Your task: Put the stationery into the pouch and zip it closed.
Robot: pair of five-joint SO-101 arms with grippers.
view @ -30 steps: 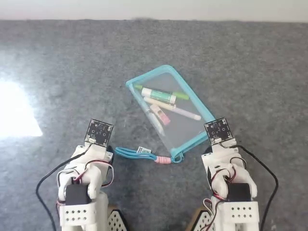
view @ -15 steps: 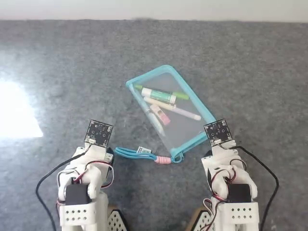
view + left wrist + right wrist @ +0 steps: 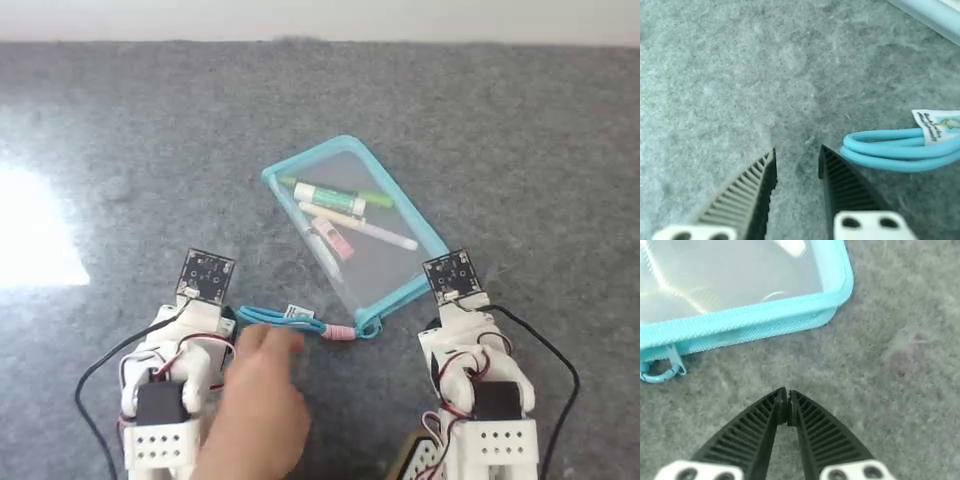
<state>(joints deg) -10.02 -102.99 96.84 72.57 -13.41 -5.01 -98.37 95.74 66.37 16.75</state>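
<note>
A clear pouch with a teal zip border lies tilted mid-table, with several pens and markers inside. Its teal wrist strap trails toward the left arm. A person's hand rests near the strap, between the two arms. My left gripper stands open over bare felt, the strap loop just beside one finger. My right gripper is shut on nothing, a little short of the pouch's zip edge and the zip pull.
Grey felt mat covers the table; a bright light patch lies at the left. Both arm bases stand at the near edge, the left arm and the right arm.
A person's hand has come in from the near edge between the arms, up to the strap. My left arm and the pouch have not moved; my right gripper has shut and shifted slightly.
</note>
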